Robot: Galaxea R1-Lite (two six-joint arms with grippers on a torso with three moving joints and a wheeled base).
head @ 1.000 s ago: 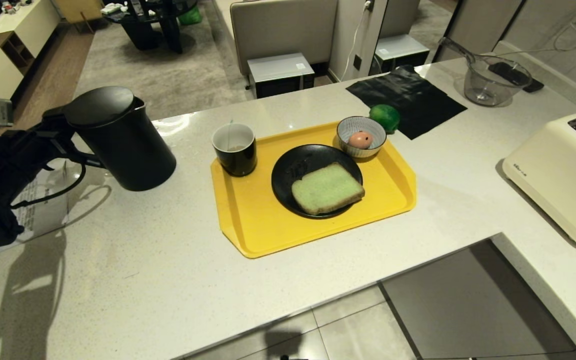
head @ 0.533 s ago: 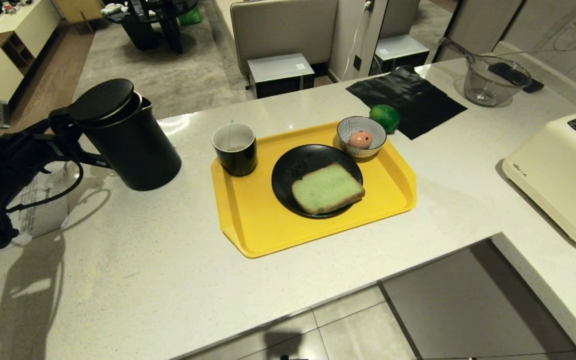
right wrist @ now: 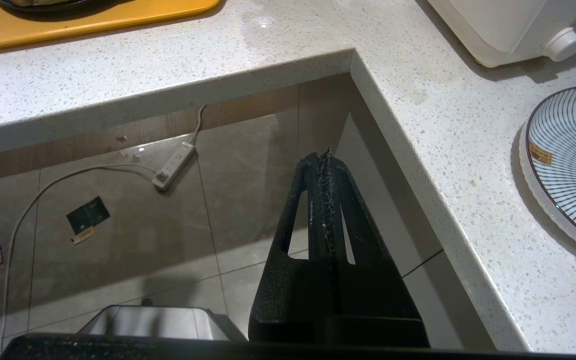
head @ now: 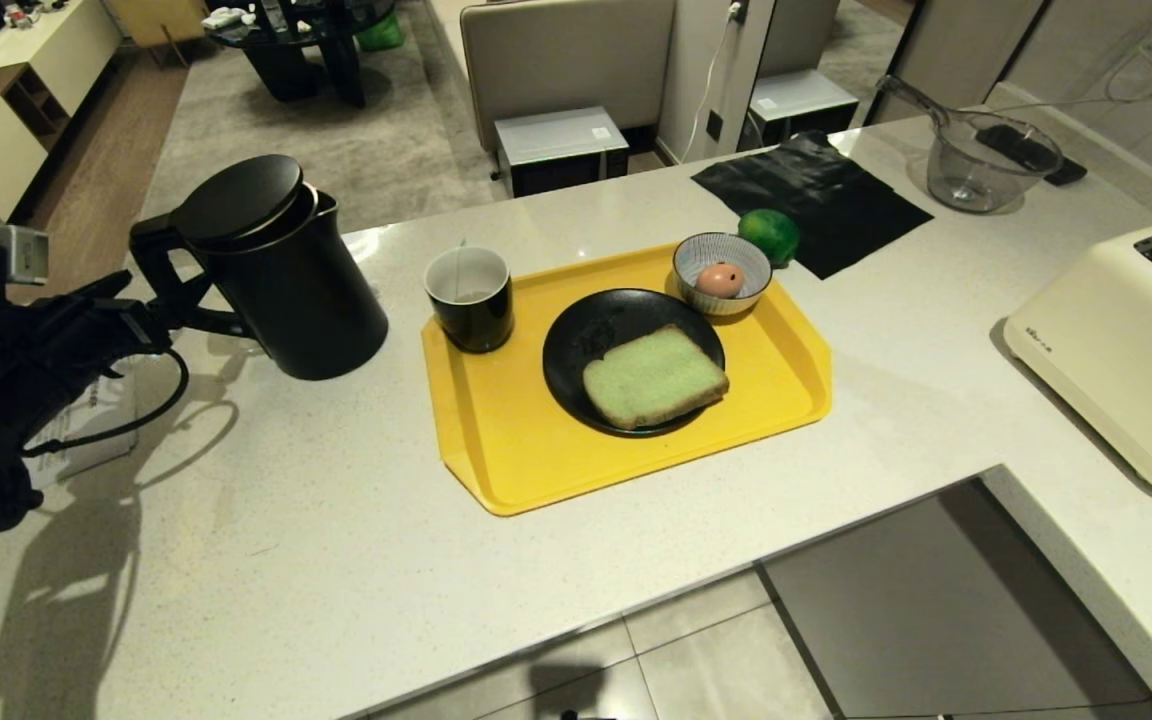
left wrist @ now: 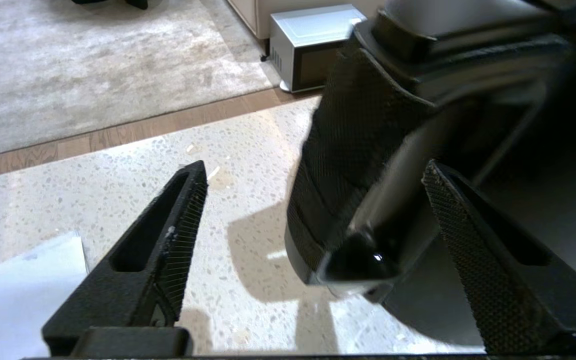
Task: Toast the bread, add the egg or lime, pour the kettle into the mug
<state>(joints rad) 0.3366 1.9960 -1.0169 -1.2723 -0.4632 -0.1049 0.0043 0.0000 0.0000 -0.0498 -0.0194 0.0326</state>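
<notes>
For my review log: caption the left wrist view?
Left gripper, jaws open, straddles the kettle handle over the counter.

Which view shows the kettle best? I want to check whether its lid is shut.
The head view: the whole kettle shows on the counter, upright, lid lifted ajar. The left wrist view gives only part of it close up, its handle between the open left gripper's fingers. The right wrist view shows none of it.

I see a black kettle [head: 281,270], yellow tray [head: 536,460], pale green bread [head: 654,375], green lime [head: 769,233], and blue-striped bowl [head: 723,262].
</notes>
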